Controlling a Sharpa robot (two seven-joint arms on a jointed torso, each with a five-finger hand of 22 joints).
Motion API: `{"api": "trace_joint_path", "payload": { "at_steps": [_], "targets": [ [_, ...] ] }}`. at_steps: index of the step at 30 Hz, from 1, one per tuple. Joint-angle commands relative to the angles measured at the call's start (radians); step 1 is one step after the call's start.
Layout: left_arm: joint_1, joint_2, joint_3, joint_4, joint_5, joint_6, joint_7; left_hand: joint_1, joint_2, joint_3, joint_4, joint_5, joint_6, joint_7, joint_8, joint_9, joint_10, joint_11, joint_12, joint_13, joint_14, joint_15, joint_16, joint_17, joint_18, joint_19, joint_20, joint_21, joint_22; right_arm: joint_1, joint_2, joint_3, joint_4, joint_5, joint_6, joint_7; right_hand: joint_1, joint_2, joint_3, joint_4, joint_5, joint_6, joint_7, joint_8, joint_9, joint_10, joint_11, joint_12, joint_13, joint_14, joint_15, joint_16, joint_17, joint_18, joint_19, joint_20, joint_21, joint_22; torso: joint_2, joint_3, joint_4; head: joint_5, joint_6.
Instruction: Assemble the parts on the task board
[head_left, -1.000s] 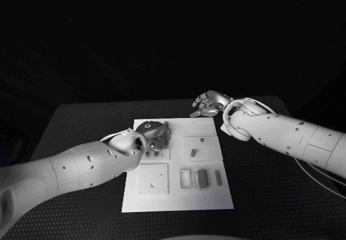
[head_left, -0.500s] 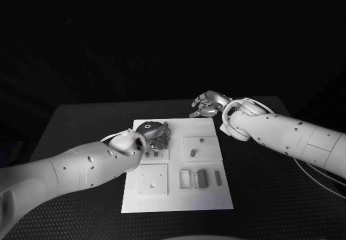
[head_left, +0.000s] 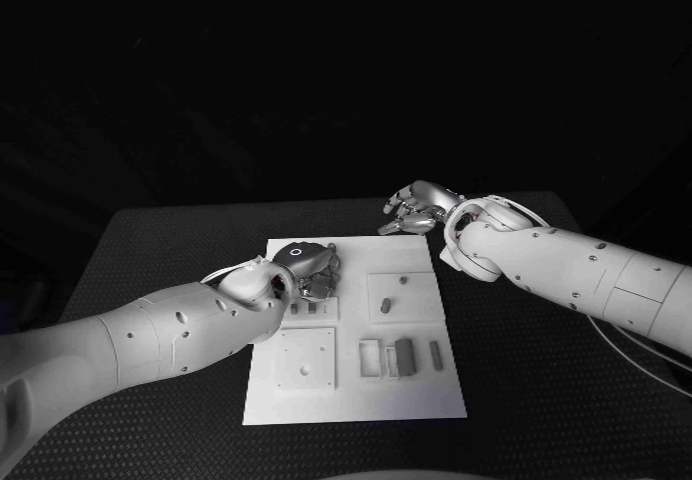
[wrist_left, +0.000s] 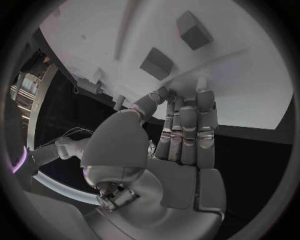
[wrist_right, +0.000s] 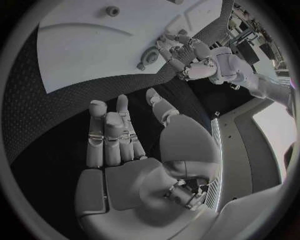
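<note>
Black table (head_left: 173, 240) bearing white task board (head_left: 418, 395) at centre. Left hand (head_left: 306, 265) at board's 11 o'clock, fingers together, touching board, nothing pinched. Right hand (head_left: 418, 210) off board's 1 o'clock, spread, empty. Small parts (head_left: 404, 352) toward 4 o'clock.

Probably a robotics lab: black table (head_left: 173, 250), white task board (head_left: 346, 390).

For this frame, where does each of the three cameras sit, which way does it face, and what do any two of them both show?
Head view: on the robot's head, looking down at the task board; both arms enter, left hand over the board, right hand beyond its far edge.
Left wrist view: behind the left hand, facing the board.
Right wrist view: behind the open right hand, over the black table, facing the board.
Shared: the head and right wrist views both show the left hand at the board.
</note>
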Motion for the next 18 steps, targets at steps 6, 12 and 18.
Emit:
{"api": "trace_joint_path", "payload": {
  "at_steps": [6,12,18],
  "targets": [
    [-0.007,0.007,-0.002,-0.004,-0.001,0.030,-0.007,-0.001,0.011,0.009,-0.001,-0.004,0.015,-0.003,0.009,0.000,0.014,-0.002,0.003,0.001,0.005,-0.005,0.004,-0.002,0.102,0.001,-0.010,0.007,0.023,0.000,0.001,0.000,0.002,-0.002,0.009,0.008,-0.008,-0.001,0.006,0.000,0.002,-0.001,0.008,0.002,-0.002,0.002,0.003,-0.003,0.001,-0.008,0.002,-0.005,0.001,0.044,0.000,-0.005,-0.005,0.016,0.000,-0.0004,0.0000,0.001,-0.001],
    [-0.008,0.007,-0.002,-0.007,-0.001,0.034,-0.008,0.001,0.014,0.012,-0.003,-0.004,0.022,-0.006,0.012,0.001,0.022,-0.005,0.004,0.002,0.008,-0.008,0.004,-0.003,0.101,0.002,-0.013,0.009,0.023,0.000,0.001,0.000,0.001,-0.002,0.009,0.008,-0.008,-0.001,0.006,0.000,0.002,-0.001,0.008,0.002,-0.002,0.002,0.003,-0.004,0.001,-0.008,0.002,-0.005,0.001,0.044,0.000,-0.005,-0.005,0.016,0.000,-0.0006,-0.0005,0.000,-0.002],
    [-0.009,0.009,-0.002,-0.012,-0.002,0.039,-0.007,0.018,0.018,0.021,-0.011,-0.003,0.030,-0.010,0.016,0.001,0.031,-0.009,0.004,0.005,0.013,-0.012,0.001,-0.006,0.099,0.000,-0.016,0.007,0.020,0.000,0.001,0.000,0.001,-0.002,0.009,0.008,-0.008,-0.001,0.006,0.000,0.002,-0.001,0.008,0.002,-0.002,0.003,0.003,-0.004,0.002,-0.008,0.002,-0.005,0.001,0.044,0.000,-0.005,-0.005,0.016,0.000,-0.0006,0.0002,0.000,-0.003]
  ]
}}
